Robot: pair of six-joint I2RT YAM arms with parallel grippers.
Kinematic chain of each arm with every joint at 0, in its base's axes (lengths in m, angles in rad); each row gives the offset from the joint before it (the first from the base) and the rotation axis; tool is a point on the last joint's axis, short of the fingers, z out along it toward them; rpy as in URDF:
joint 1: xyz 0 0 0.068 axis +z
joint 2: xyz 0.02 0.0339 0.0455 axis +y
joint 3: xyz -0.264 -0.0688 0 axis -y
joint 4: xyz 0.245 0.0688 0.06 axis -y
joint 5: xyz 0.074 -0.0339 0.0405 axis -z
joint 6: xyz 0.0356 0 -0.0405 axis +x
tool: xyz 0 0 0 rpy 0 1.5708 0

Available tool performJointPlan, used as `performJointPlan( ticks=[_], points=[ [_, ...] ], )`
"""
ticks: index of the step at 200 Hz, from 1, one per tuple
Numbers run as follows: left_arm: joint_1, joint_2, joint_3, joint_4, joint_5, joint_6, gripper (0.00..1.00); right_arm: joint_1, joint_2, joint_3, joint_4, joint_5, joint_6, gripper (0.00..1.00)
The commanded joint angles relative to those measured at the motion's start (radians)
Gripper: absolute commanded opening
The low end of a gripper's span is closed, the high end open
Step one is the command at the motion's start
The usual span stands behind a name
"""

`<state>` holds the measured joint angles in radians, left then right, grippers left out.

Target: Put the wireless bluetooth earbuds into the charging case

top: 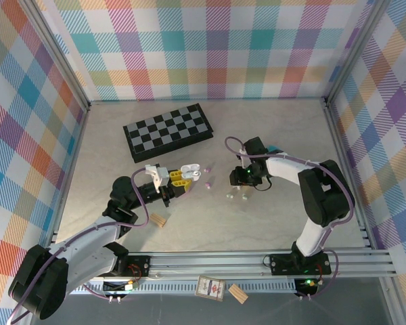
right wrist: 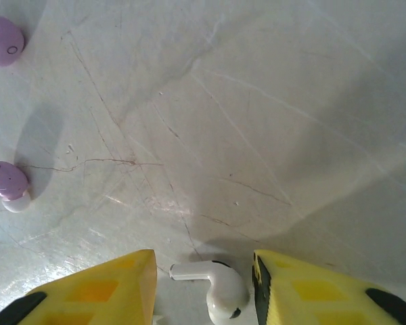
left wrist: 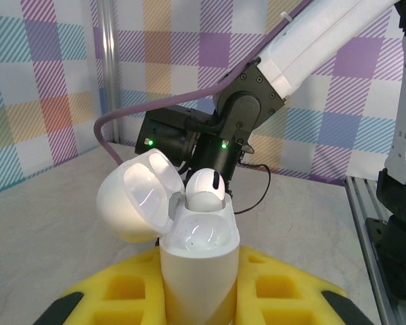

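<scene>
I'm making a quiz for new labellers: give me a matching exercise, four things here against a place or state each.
1 charging case
2 white earbud outside the case
3 purple earbuds
4 chessboard

a far side of the table
b lying on the table, untouched
c between the open fingers of the right gripper
d lid open, clamped in the left gripper

Pairs: 1-d, 2-c, 3-b, 4-a

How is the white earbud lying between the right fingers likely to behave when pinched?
Probably slippery: the earbud looks glossy and rounded, so it may squirt out from the right gripper. Likely light and rigid, being small moulded plastic. It may pivot or roll on the smooth table, since it lies on its bulb and thin stem.
</scene>
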<state>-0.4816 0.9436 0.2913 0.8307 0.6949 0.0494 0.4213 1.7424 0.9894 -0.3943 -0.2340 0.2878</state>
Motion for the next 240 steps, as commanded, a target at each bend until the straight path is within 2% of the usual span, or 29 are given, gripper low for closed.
performJointPlan(
  ticks=[1, 27, 74, 148, 208, 240],
  points=[
    [0.006, -0.027, 0.017, 0.0, 0.006, 0.026, 0.04, -0.008, 0.008, -0.008, 0.004, -0.032, 0.002, 0.4],
    [0.006, -0.018, 0.022, 0.0, 0.011, 0.03, 0.04, -0.01, -0.009, -0.049, 0.028, -0.046, 0.028, 0.37],
    [0.006, 0.011, 0.035, 0.022, 0.023, 0.026, 0.04, -0.017, -0.047, -0.097, 0.067, -0.033, 0.066, 0.38],
    [0.006, 0.011, 0.041, 0.01, 0.022, 0.032, 0.04, -0.018, -0.043, -0.109, 0.096, -0.025, 0.084, 0.22],
    [0.006, 0.02, 0.039, 0.022, 0.016, 0.026, 0.04, -0.018, -0.087, -0.121, 0.096, -0.003, 0.054, 0.2],
    [0.006, 0.023, 0.046, -0.02, 0.004, 0.036, 0.04, -0.004, -0.187, -0.145, 0.115, 0.054, 0.006, 0.2]
  ],
)
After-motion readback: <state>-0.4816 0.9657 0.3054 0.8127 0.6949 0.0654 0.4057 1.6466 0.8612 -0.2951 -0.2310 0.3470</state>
